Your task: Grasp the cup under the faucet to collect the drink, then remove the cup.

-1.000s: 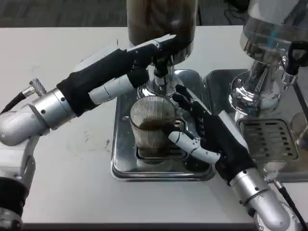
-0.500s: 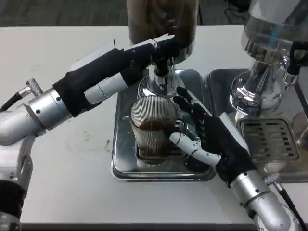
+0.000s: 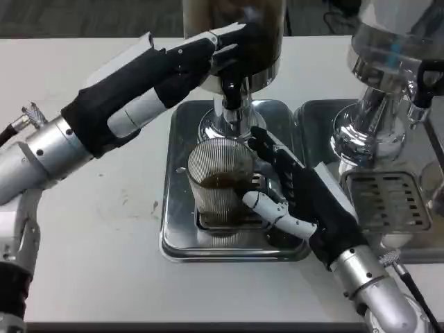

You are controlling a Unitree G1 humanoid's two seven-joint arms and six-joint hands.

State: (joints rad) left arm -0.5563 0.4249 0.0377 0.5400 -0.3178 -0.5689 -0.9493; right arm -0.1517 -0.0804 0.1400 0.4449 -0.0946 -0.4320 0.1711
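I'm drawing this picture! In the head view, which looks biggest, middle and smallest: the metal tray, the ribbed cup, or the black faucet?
1. Metal tray: looks biggest, spreading well beyond the cup.
2. Ribbed cup: middle, standing on the tray with brown drink inside.
3. Black faucet: smallest, a short spout above the cup.

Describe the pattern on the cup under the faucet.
The cup is clear with fine vertical ribs all around, dark drink inside; the head view shows it best.

- Clear ribbed glass cup (image 3: 220,182), fine vertical ridges, dark brown drink inside.
- Shiny silver metal drip tray (image 3: 179,239).
- Dark brown dispenser tank (image 3: 239,28) at 12 o'clock.
- Plain white table (image 3: 90,263).
- Slotted silver grate (image 3: 387,200) at 3 o'clock.
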